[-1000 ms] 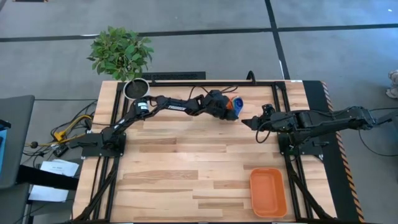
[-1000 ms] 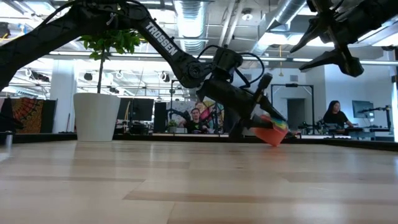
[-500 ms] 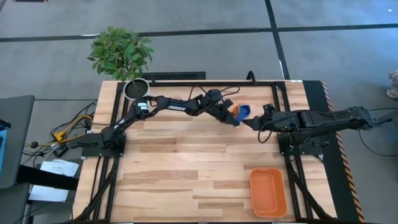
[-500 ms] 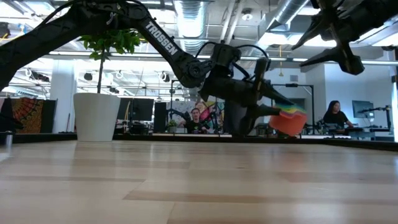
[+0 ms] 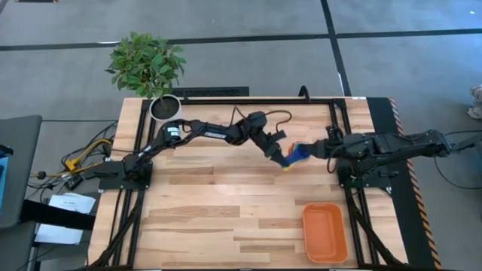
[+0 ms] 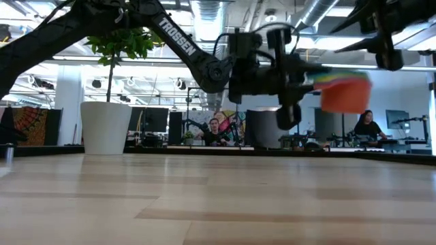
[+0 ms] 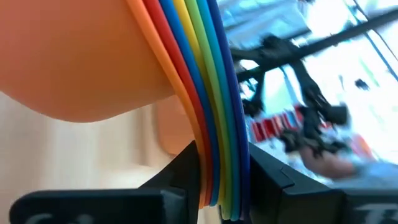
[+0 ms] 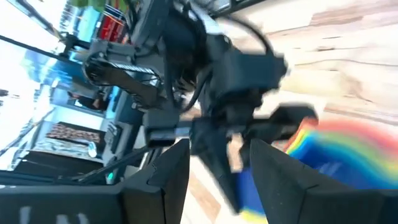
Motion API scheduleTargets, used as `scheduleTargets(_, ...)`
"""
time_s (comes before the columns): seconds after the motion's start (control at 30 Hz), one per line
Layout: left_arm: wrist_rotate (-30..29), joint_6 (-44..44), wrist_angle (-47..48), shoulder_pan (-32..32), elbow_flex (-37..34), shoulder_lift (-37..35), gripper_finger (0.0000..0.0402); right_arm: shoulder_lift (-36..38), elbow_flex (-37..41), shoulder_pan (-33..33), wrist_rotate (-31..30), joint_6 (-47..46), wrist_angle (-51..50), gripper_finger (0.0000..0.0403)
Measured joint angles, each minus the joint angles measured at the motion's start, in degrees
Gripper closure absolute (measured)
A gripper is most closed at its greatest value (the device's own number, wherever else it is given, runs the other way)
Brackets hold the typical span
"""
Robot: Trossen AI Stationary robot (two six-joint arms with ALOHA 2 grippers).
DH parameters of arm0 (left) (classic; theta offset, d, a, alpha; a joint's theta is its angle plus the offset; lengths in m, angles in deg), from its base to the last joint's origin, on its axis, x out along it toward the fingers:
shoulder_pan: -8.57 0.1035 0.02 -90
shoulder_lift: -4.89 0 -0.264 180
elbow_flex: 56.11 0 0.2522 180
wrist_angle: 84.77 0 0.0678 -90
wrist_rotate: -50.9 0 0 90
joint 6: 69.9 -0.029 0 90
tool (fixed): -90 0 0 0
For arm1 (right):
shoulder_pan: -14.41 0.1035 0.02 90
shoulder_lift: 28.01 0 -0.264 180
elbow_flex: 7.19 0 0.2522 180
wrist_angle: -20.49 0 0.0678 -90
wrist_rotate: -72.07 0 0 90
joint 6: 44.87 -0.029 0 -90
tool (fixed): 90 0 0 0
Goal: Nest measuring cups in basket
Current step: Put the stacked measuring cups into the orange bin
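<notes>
Left wrist view: measuring cups (image 7: 186,93) between left pincer (image 7: 217,186) fingers.

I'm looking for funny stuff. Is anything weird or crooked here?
Nothing is spilled or broken. The only unusual sight: the left gripper holds the stacked cups by their handles, up in the air off the table, far from the orange basket.

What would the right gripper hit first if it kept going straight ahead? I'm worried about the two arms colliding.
Probably the nested measuring cups held by the left gripper; the right gripper points straight at them, though the gap is hard to judge.
</notes>
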Motion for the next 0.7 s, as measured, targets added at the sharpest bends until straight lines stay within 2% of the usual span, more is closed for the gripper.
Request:
scheduleTargets(0.27,5.8,8.7,-12.7,-5.2,0.0,0.0,0.0323,3.3,0.0,2.2,-1.3,0.5,0.1,0.0224)
scheduleTargets(0.43,7.6,11.3,-15.3,-9.6,0.0,0.0,0.0321,3.7,0.0,3.1,-1.3,1.3,0.4,0.0230)
scheduleTargets(0.53,6.7,9.9,-14.2,-12.7,0.0,0.0,0.0316,3.7,0.0,3.7,-1.3,1.5,0.7,0.0229)
scheduleTargets(0.7,0.6,3.8,-7.5,-16.5,0.0,0.0,0.0316,3.6,0.0,5.6,-1.3,1.7,1.5,0.0229)
